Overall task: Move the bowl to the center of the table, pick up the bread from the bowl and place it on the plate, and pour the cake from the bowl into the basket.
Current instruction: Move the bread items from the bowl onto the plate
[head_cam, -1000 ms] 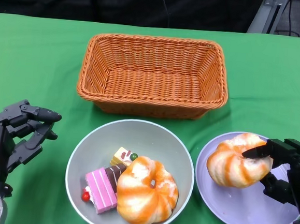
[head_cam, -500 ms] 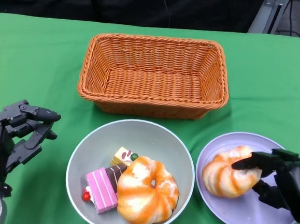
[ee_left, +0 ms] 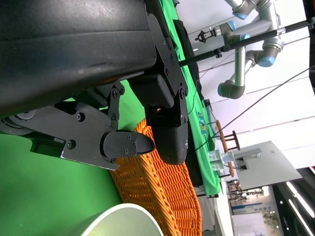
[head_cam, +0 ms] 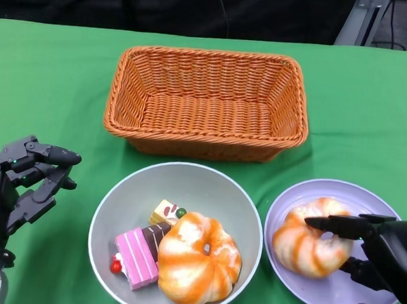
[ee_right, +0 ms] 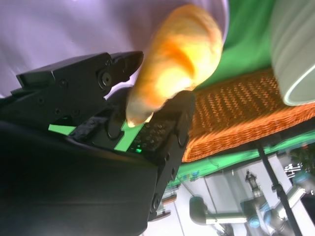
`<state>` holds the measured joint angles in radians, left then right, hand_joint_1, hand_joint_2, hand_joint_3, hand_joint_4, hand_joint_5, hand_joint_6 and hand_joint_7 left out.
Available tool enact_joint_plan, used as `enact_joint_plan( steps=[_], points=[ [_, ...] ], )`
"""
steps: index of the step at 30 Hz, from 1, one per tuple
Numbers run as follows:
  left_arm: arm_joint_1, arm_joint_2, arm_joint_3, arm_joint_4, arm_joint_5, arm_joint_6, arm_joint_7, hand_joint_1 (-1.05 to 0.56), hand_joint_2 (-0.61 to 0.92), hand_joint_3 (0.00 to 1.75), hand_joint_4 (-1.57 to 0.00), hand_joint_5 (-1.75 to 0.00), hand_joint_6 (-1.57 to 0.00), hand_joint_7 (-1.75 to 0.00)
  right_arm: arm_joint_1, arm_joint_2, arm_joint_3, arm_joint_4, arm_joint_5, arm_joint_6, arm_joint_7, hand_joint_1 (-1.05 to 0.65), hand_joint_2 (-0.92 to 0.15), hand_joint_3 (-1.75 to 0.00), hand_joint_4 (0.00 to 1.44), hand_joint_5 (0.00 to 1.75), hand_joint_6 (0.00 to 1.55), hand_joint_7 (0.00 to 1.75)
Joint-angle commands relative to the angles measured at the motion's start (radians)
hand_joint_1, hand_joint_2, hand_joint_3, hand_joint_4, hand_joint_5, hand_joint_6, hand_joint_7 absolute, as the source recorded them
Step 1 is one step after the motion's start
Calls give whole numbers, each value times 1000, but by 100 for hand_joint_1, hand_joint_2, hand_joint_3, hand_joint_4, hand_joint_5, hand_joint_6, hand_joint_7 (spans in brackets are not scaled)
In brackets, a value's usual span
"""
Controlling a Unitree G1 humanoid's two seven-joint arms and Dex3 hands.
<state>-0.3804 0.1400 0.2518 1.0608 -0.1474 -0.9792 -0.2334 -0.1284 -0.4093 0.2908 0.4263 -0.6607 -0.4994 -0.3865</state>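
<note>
Step in hand: setting bread on plate. Right hand (head_cam: 379, 254) letting go of bread roll (head_cam: 311, 238) resting on plate (head_cam: 333, 292), right of bowl (head_cam: 129, 202). Next: fetch second roll (head_cam: 199, 257) from bowl beside cake pieces (head_cam: 139, 256). Left hand (head_cam: 17, 187) empty, fingers nearly closed, left of bowl. Basket (head_cam: 207, 103) far, centre.

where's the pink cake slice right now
Head view: the pink cake slice lies in the bowl, at its lower left, beside the bread.

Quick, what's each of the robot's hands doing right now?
Left hand: nearly closed, holding nothing, beside the bowl.
Right hand: letting go of the bread on the plate.
</note>
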Motion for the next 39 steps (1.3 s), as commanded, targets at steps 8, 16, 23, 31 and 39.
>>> enact_joint_plan(
  steps=[8,16,23,31,39],
  points=[
    [6,24,8,12,1,-2,4,-8,92,39,-77,-135,-96,-80,57,-55,-36,-205,11,114,198,-46,-80,-1,28,0,42,0],
    [4,28,8,18,1,-5,0,-8,92,39,-76,-134,-96,-79,56,-65,-59,-263,43,153,302,-62,-83,-1,21,0,42,0],
    [1,30,11,23,-13,-2,-16,-8,92,39,-76,-134,-96,-79,60,-105,-67,-363,56,235,466,-53,-81,0,14,0,39,0],
    [5,36,6,22,3,2,5,-8,92,39,-77,-134,-96,-80,17,-181,-81,-443,68,304,657,-39,-80,-1,17,1,37,0],
    [5,35,9,29,-5,-1,-12,-8,92,38,-76,-134,-95,-80,-60,-255,-117,-517,172,394,905,-52,-83,-1,20,2,33,0]
  ],
)
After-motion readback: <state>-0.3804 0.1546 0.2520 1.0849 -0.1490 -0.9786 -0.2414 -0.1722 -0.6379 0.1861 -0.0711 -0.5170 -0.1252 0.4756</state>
